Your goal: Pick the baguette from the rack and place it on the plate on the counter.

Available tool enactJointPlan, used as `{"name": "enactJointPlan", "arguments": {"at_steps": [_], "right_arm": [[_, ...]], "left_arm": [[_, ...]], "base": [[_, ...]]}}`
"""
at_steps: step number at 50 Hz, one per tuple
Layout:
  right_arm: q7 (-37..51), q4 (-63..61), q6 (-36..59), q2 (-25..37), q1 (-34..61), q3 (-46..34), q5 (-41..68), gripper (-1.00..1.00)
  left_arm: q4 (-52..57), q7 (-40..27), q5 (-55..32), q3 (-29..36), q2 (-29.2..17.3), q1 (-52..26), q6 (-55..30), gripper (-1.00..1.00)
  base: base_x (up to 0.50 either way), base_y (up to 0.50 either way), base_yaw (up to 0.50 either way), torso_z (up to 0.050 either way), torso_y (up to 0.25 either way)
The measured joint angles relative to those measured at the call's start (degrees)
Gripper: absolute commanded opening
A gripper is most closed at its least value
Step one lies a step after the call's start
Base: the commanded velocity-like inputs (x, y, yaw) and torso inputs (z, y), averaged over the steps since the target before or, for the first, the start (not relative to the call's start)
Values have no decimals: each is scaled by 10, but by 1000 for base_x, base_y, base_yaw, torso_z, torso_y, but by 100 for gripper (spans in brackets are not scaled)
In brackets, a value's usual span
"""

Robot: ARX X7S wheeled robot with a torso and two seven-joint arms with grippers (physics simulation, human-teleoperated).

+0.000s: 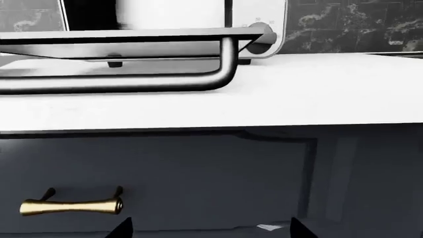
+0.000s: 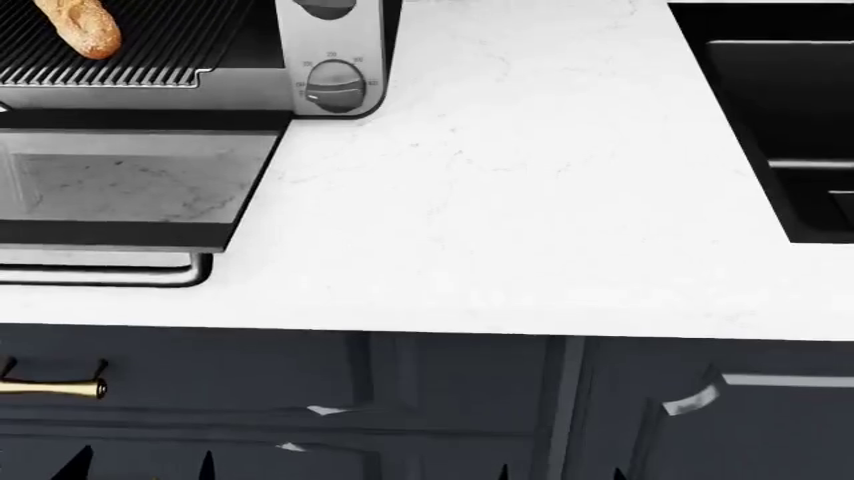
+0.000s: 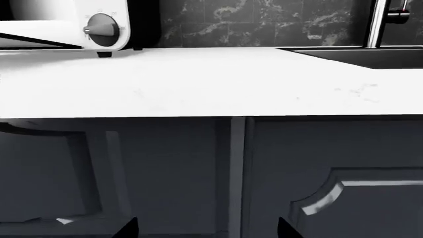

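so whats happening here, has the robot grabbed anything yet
Nothing is held yet. The baguette lies on the rack of the open toaster oven, its door folded down over the counter. Both grippers, left and right, sit low in front of the navy cabinets, jaws apart and empty. No plate is in view.

Counter (image 2: pixel 534 180) was white marble-look, smooth, faint grey veins. Rack (image 2: pixel 160 50) dark metal wire. Baguette (image 2: pixel 83 28) rough golden crust. Oven door (image 2: pixel 120 185) glossy glass. Cabinet handle (image 1: pixel 71 206) polished brass.
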Motion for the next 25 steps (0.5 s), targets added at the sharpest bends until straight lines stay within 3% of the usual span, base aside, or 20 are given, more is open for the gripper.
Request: {"name": "enactJointPlan", "arguments": {"at_steps": [25], "right_arm": [[43, -137, 76, 37, -31, -9, -4, 100]], "left_arm": [[216, -13, 9, 30, -47, 56, -73, 100]], "base": [[0, 0, 0, 50, 8]]}}
